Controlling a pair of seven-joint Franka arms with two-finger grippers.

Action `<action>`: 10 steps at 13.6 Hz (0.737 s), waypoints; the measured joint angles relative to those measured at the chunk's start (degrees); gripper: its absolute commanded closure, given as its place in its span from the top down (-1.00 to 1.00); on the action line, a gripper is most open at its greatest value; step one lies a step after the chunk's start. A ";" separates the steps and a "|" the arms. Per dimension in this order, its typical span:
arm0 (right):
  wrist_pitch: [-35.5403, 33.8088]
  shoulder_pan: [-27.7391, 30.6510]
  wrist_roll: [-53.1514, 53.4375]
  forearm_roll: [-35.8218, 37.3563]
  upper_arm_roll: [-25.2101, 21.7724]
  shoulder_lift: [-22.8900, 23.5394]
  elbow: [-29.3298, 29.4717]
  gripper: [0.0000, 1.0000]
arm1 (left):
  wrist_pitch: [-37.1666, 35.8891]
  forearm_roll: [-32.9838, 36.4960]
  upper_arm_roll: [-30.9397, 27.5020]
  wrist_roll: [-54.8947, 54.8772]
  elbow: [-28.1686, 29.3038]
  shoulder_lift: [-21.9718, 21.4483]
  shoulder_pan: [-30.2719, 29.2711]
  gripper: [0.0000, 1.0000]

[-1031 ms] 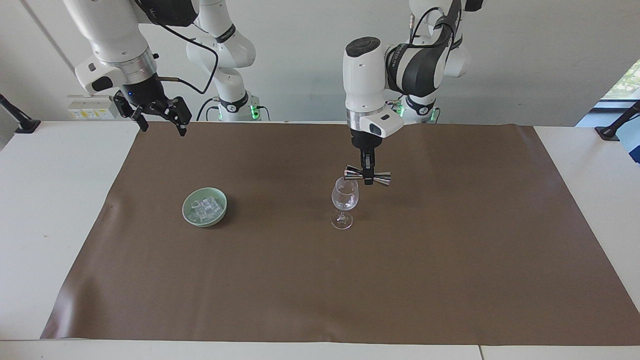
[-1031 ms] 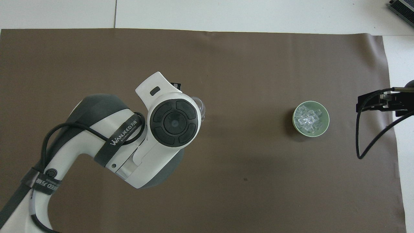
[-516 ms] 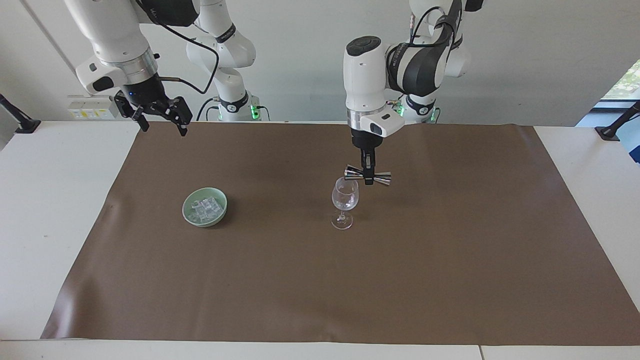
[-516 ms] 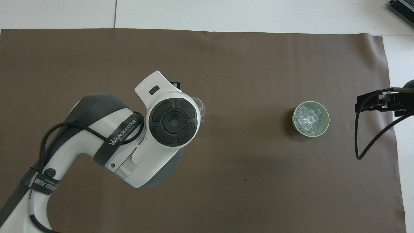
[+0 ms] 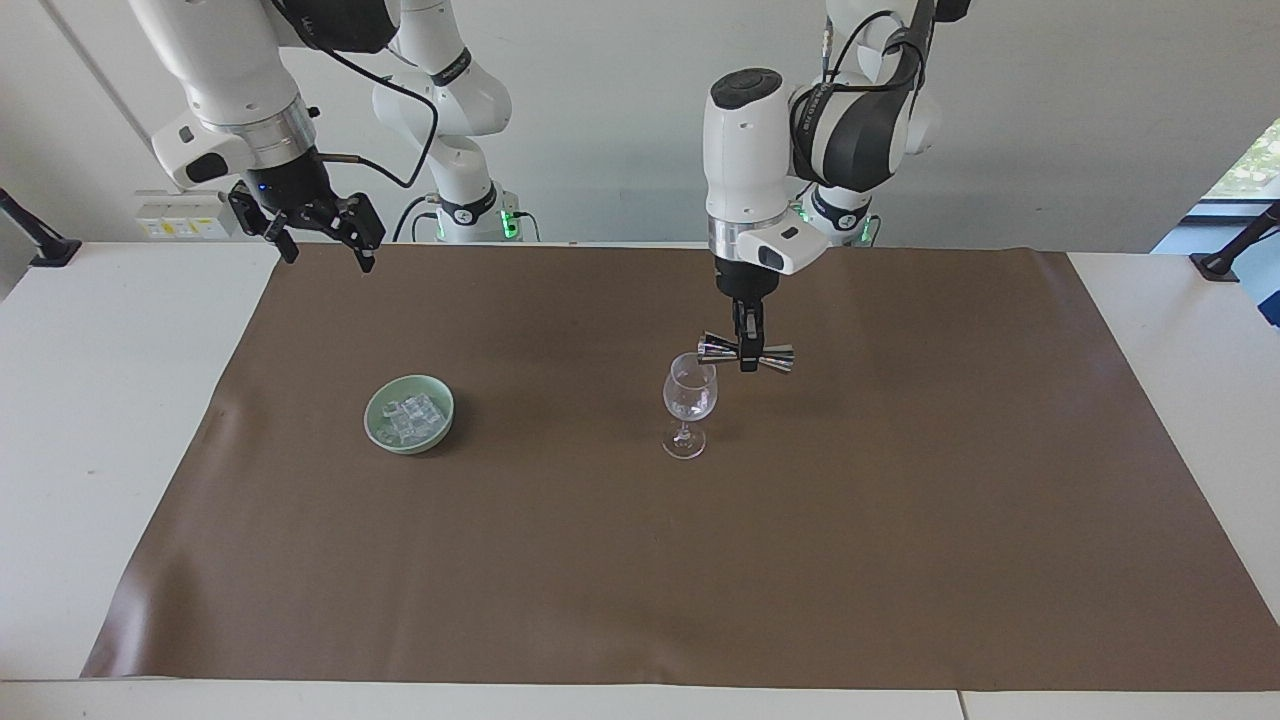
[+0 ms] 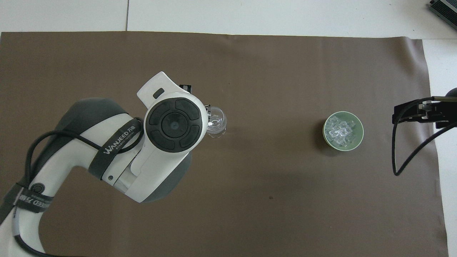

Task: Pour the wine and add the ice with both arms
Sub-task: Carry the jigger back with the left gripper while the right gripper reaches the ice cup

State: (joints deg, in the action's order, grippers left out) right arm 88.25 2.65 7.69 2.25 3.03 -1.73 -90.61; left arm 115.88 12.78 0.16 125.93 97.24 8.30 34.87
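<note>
Since the frames a second before, your left gripper (image 5: 747, 352) had slid a little toward the left arm's end of the table, carrying the steel jigger (image 5: 746, 351) with it, so that only the jigger's one end hung over the rim of the wine glass (image 5: 690, 392) where earlier more of it had covered the bowl; in the overhead view the glass (image 6: 216, 122) showed more fully past the wrist. The fingers were clamped on the jigger's narrow waist, and it lay nearly level, tipped slightly away from the glass. The glass stood upright near the middle of the brown mat (image 5: 640, 560). The ice (image 5: 411, 417) sat piled in the green bowl (image 5: 409, 414), well apart from the glass toward the right arm's end of the table, and nothing there had changed. Your right gripper (image 5: 322, 238) hung with its fingers spread and nothing between them, waiting over the mat's edge at that end. The strap on the left arm (image 6: 117, 142) read WANJEED, followed by small characters you could not make out. You had wide bare mat between bowl and glass, and a broad stretch farther from the robots than both, with white table (image 5: 90, 420) beside the mat at each end.
</note>
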 measured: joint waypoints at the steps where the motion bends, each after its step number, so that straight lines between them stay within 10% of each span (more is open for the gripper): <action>1: 0.29 0.00 -0.04 0.00 0.00 0.00 -0.01 1.00 | -0.10 -2.58 -0.07 -0.59 -0.04 -0.80 -1.11 -1.00; 10: 6.03 0.00 -3.09 0.00 0.00 0.16 -4.11 1.00 | -8.77 -30.07 -0.38 -19.80 1.88 -5.08 -18.15 -1.00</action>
State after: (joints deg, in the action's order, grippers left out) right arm 94.28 2.65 4.60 2.25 3.03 -1.56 -94.72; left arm 107.11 -17.29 -0.22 106.13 99.12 3.22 16.72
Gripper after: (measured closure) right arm 0.000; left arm 0.780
